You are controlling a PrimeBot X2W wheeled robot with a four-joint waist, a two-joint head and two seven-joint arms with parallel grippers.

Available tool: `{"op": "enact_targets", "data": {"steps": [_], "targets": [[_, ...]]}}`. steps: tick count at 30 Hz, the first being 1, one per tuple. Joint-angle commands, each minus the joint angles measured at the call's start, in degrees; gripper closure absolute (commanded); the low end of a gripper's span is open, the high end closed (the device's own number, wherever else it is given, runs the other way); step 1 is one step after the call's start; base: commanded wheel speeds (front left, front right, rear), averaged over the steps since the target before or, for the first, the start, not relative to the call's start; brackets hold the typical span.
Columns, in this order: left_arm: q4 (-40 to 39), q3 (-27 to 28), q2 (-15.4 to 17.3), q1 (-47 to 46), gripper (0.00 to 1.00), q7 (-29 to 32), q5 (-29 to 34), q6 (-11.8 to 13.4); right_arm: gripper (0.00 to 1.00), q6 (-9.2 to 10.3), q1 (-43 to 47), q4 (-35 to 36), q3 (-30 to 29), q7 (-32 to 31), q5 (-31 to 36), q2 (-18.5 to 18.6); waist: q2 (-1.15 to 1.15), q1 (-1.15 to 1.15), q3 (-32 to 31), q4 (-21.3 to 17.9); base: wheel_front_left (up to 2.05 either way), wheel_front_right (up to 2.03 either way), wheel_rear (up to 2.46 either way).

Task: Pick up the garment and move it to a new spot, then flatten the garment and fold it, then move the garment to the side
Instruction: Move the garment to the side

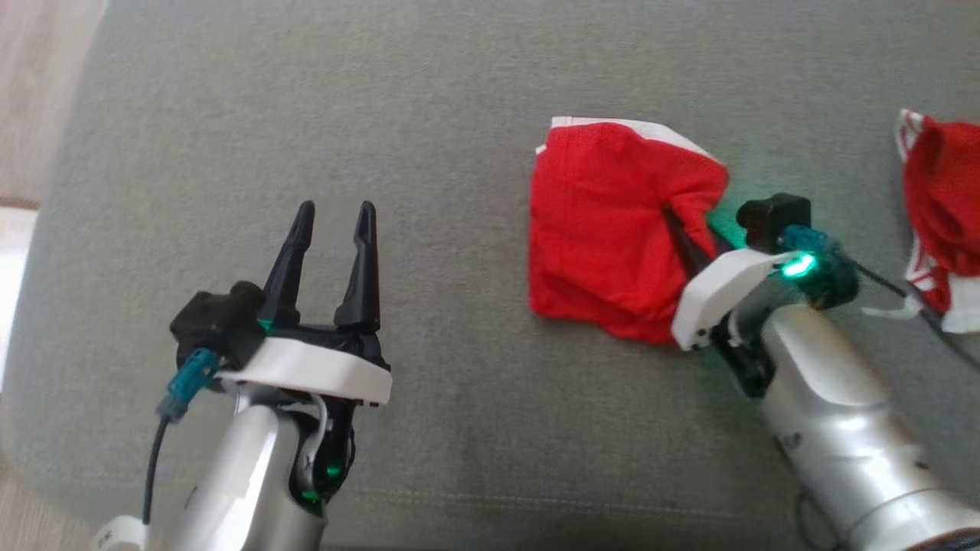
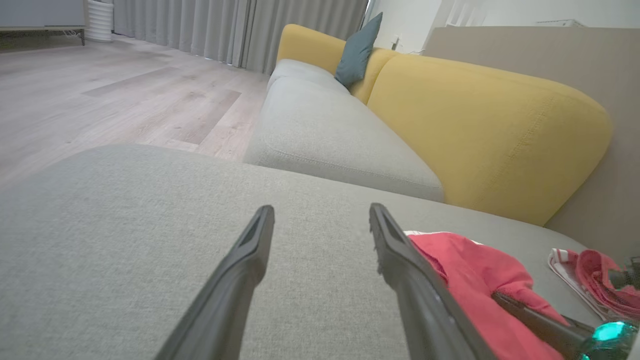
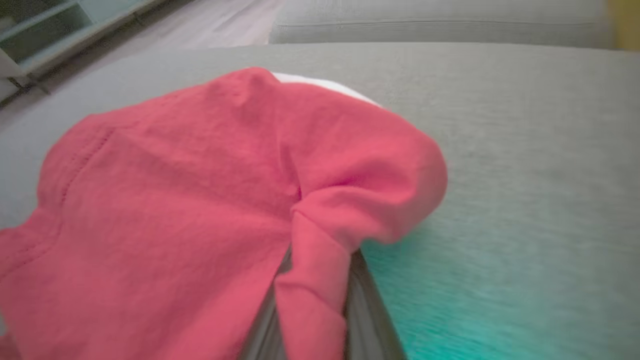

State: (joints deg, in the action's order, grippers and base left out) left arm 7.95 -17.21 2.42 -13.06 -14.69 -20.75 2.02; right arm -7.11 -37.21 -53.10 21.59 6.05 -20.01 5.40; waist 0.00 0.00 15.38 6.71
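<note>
As the head view shows, the left gripper (image 1: 337,210) stands fingers apart and empty; the red garment (image 1: 605,229) lies well to its right, bunched around the right gripper (image 1: 681,226). Left wrist view: garment just beyond the right-hand finger. Right wrist view: fingers clamped on a garment fold.

Grey upholstered seat (image 1: 383,92), yellow sofa back (image 2: 480,135), teal cushion (image 2: 357,50), pale wood floor (image 2: 100,95), grey curtains (image 2: 225,25), perhaps blurred shelving (image 3: 45,30)
</note>
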Motion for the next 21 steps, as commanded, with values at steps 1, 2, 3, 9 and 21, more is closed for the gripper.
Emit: {"op": "enact_targets", "data": {"steps": [1,2,3,9,21], "targets": [[-1.8,2.4,0.5,-1.6,0.0,-0.3,0.6,0.1,1.0,-0.37,-1.7,1.8,1.2,0.8,1.2,1.3,0.0,0.0,-0.6,-1.3,0.0,0.0,0.0],[-1.8,2.5,0.5,-1.6,0.0,-0.3,0.7,0.0,1.0,-0.37,-1.9,2.6,2.0,1.0,2.4,2.5,0.0,0.0,-0.8,-1.9,0.0,0.0,0.0],[-1.8,2.6,0.5,-1.5,0.0,-0.3,0.7,-0.1,1.0,-0.37,-2.1,3.4,2.7,1.0,3.3,3.7,0.0,0.0,-1.0,-2.5,0.0,0.0,0.0],[-2.1,3.2,0.5,-1.5,0.0,-0.3,1.4,-0.6,1.0,-0.37,-4.0,12.8,10.2,-1.4,5.9,14.9,0.0,0.0,-1.6,-7.3,0.0,0.0,0.0],[-2.3,3.0,0.5,-3.4,0.0,-0.3,2.4,-1.6,1.0,-0.37,-6.9,27.5,21.6,-7.9,-2.3,39.6,0.0,0.0,1.1,-12.4,0.0,0.0,0.0]]}}
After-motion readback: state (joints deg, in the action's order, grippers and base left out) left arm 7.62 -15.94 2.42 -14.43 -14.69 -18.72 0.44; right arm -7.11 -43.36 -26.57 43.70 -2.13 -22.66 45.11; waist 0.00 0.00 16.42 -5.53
